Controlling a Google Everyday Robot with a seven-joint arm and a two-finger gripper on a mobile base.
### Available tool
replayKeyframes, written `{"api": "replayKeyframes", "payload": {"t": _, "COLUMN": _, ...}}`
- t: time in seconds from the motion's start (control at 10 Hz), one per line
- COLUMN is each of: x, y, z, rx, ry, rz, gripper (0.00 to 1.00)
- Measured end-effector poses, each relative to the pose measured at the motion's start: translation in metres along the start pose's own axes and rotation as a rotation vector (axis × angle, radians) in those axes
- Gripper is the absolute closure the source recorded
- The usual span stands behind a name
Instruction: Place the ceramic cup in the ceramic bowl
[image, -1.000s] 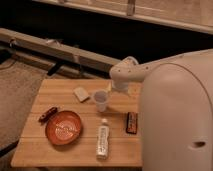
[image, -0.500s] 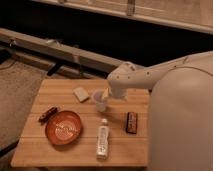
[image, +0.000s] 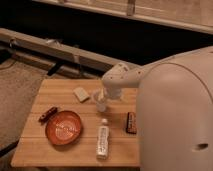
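Camera view: tool (image: 103, 94) at ceramic cup (image: 100, 105), ceramic bowl (image: 49, 125) apart.

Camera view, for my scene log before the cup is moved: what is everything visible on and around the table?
wooden table: one, light brown, centre-left of the view
ceramic cup: one, pale whitish, upright at the table's rear middle, directly beneath the gripper
ceramic bowl: one, orange-red with a whitish centre, front left of the table, apart from the cup
pale block: one, cream, rear of the table, left of the cup
small flat item: one, reddish-brown, left edge, beside the bowl
bottle: one, white, lying on its side right of the bowl
dark packet: one, brown-black, right edge of the table
robot body: one, white, filling the right side
gripper: one, white, at the cup's top
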Motion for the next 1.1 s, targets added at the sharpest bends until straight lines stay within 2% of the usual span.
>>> {"api": "replayKeyframes", "payload": {"t": 0.2, "x": -0.006, "y": 0.002, "z": 0.005, "rx": 0.01, "ry": 0.002, "rz": -0.006, "gripper": 0.22}}
{"api": "replayKeyframes", "payload": {"t": 0.3, "x": -0.005, "y": 0.004, "z": 0.011, "rx": 0.019, "ry": 0.007, "rz": -0.019, "gripper": 0.29}}
{"api": "replayKeyframes", "payload": {"t": 0.7, "x": 0.004, "y": 0.015, "z": 0.029, "rx": 0.028, "ry": 0.03, "rz": -0.049, "gripper": 0.69}}
{"api": "replayKeyframes", "payload": {"t": 0.9, "x": 0.011, "y": 0.026, "z": 0.02, "rx": 0.001, "ry": 0.021, "rz": -0.071, "gripper": 0.89}}
{"api": "replayKeyframes", "payload": {"t": 1.0, "x": 0.018, "y": 0.034, "z": 0.009, "rx": -0.018, "ry": 0.01, "rz": -0.095, "gripper": 0.97}}
{"api": "replayKeyframes", "payload": {"t": 1.1, "x": 0.03, "y": 0.045, "z": -0.004, "rx": -0.043, "ry": 0.002, "rz": -0.123, "gripper": 1.0}}
